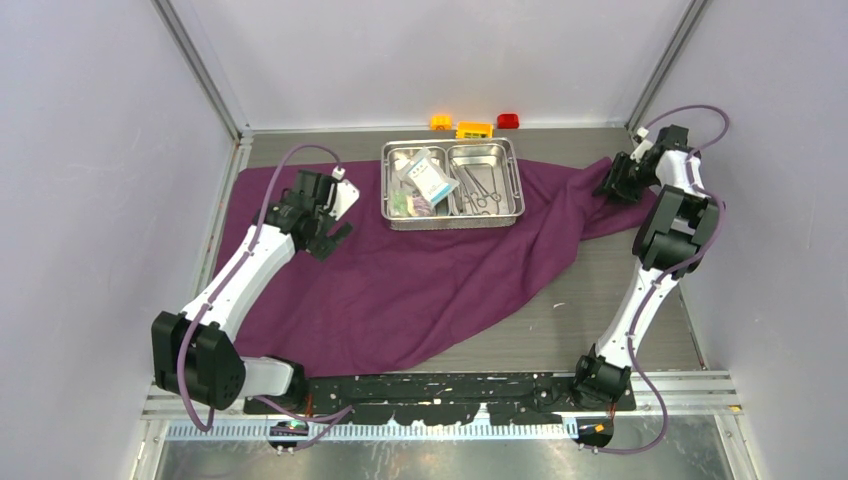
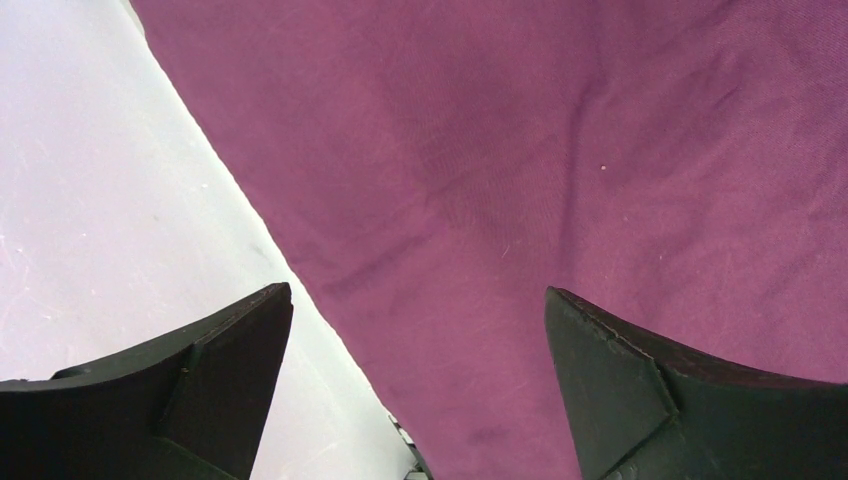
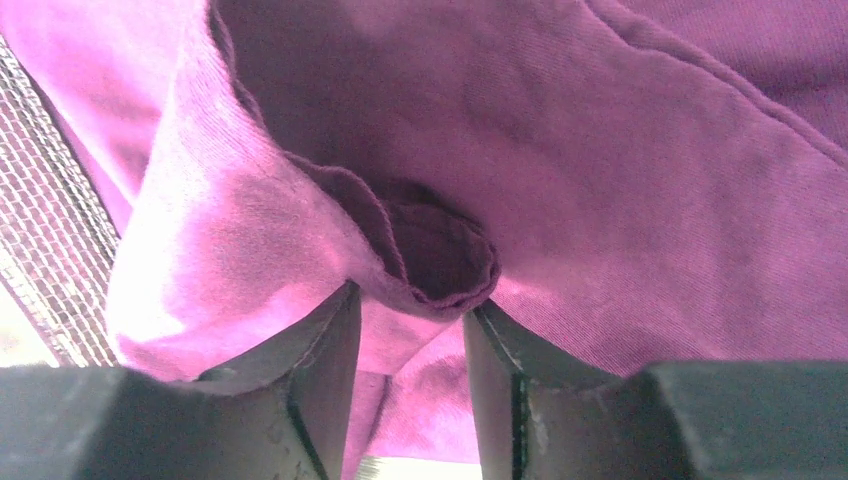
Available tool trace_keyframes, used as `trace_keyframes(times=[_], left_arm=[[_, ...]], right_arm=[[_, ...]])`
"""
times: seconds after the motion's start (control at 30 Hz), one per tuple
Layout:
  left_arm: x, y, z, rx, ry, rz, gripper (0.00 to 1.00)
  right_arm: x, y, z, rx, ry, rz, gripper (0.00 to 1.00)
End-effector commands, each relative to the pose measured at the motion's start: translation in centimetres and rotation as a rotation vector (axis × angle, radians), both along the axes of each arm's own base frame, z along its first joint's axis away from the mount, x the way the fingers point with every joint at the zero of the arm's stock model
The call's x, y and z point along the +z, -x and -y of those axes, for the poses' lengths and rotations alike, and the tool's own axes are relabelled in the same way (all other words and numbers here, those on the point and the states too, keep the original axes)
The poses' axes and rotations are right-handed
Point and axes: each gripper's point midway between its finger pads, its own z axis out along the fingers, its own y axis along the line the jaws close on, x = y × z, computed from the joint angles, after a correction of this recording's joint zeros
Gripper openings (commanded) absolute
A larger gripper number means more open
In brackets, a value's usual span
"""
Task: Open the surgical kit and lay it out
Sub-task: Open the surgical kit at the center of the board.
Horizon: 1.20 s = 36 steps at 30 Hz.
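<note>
The dark-purple cloth (image 1: 420,270) lies spread on the table, its right part bunched toward the far right. The steel tray (image 1: 450,224) lies flat on the cloth's far edge, with clear packets (image 1: 425,180) in the left compartment and scissors and clamps (image 1: 478,188) in the right. My left gripper (image 1: 335,237) is open and empty well above the cloth's left part. In the left wrist view it (image 2: 415,295) hangs over the cloth (image 2: 520,150) near its edge. My right gripper (image 1: 607,188) is closing on the cloth's right corner. In the right wrist view a fold of cloth (image 3: 440,260) sits between its fingers (image 3: 410,300).
Yellow (image 1: 441,122), orange (image 1: 474,129) and red (image 1: 508,120) toy bricks sit by the back wall behind the tray. Bare grey table (image 1: 600,310) shows at the front right of the cloth. Walls close in on both sides. A pale surface (image 2: 100,200) borders the cloth's left edge.
</note>
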Motion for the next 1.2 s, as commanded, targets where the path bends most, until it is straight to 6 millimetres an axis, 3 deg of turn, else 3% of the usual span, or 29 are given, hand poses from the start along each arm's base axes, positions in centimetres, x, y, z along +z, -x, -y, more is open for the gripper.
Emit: trace_keyframes(times=[0.0,0.2,0.33,0.47,0.63,0.9,1.07,1.17], left_arm=[[0.2,-0.2,0.0,0.008,-0.001,0.017,1.00],[0.1,-0.2,0.0,0.007,-0.007,0.012,1.00],[0.1,-0.2,-0.1,0.007,-0.009,0.014,1.00],[0.5,-0.2,-0.1,0.003,-0.006,0.020,1.00],[1.3,0.0,0.4,-0.016,0.015,0.028,1.00],[1.9,1.1,1.1,-0.053,0.031,0.041,1.00],[2.5,2.1,1.3,-0.072,0.045,0.060,1.00],[2.8,2.7,1.3,-0.079,0.048,0.063,1.00]], right_arm=[[1.6,-2.0,-0.1,-0.002,-0.037,0.077,0.44],[1.9,-2.3,-0.3,-0.005,-0.060,0.092,0.20],[3.7,-1.9,-0.2,-0.008,-0.053,0.113,0.03],[6.8,0.0,0.2,-0.023,0.001,0.103,0.00],[10.7,5.4,1.0,-0.009,0.138,0.038,0.00],[16.5,16.1,3.6,0.080,0.368,-0.150,0.00],[17.0,22.6,4.2,0.187,0.505,-0.319,0.00],[17.0,25.5,4.8,0.217,0.588,-0.396,0.00]])
